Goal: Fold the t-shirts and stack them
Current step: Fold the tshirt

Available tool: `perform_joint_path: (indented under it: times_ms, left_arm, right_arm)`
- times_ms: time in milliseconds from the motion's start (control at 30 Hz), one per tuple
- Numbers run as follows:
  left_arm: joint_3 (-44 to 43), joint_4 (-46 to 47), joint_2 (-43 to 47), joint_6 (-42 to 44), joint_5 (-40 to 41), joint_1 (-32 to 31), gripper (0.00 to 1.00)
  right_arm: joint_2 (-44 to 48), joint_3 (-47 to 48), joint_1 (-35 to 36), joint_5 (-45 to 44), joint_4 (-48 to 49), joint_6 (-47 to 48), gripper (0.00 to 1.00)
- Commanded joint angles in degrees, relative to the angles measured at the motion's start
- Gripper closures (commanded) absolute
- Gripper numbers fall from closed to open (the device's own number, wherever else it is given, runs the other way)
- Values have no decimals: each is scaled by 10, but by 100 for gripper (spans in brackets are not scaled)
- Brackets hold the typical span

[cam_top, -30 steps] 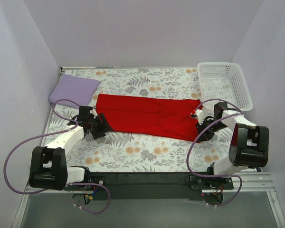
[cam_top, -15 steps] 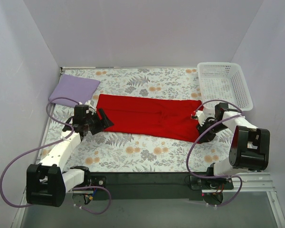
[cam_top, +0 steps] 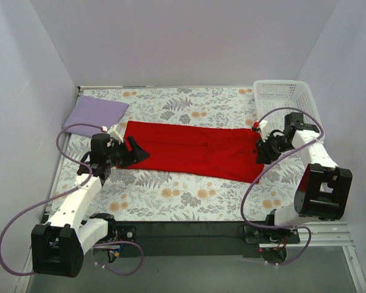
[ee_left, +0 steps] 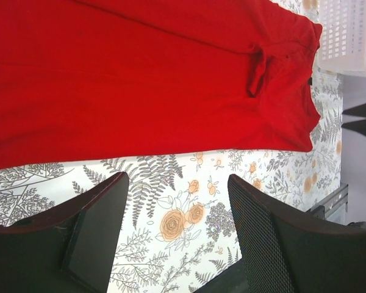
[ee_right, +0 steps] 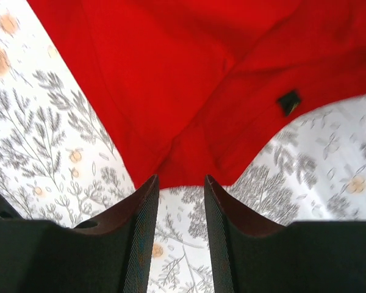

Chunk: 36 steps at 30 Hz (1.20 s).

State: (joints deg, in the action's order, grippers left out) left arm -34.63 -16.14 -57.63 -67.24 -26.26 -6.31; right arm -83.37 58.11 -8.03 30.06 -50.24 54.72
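Both arms are moved up since a second ago, the left gripper to the red shirt's left end and the right gripper to its right end. Both jaw pairs are parted and empty, with the flat shirt's edge just ahead of each, so the fold grasp is judged not yet made.

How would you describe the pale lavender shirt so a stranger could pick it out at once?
Start at the big grey floral-print cloth and go to its far left corner. There lies the pale lavender cloth shirt, a compact soft pad. Its neighbour, the bright red cloth shirt, is spread long across the middle.
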Motion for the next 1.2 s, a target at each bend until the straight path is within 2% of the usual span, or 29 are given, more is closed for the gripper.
perform_joint_path:
  times_ms: [0,200,367,500,600,1167]
  left_arm:
    - [7,13,16,10,-22,-2,35]
    - [11,14,23,7,-17,-5,35]
    - [11,15,23,6,-13,-8,35]
    - [11,15,23,6,-11,-10,35]
    - [10,14,23,6,-9,-11,35]
    - [11,14,22,6,-9,-13,35]
  right_arm:
    - [-31,67,19,79,-12,-28,57]
    - [-129,164,53,119,43,-129,56]
    - [-214,243,79,76,77,-200,55]
    - [-267,285,101,42,84,-219,55]
    - [-298,295,105,24,85,-222,55]
    - [-330,271,116,-43,99,-209,51]
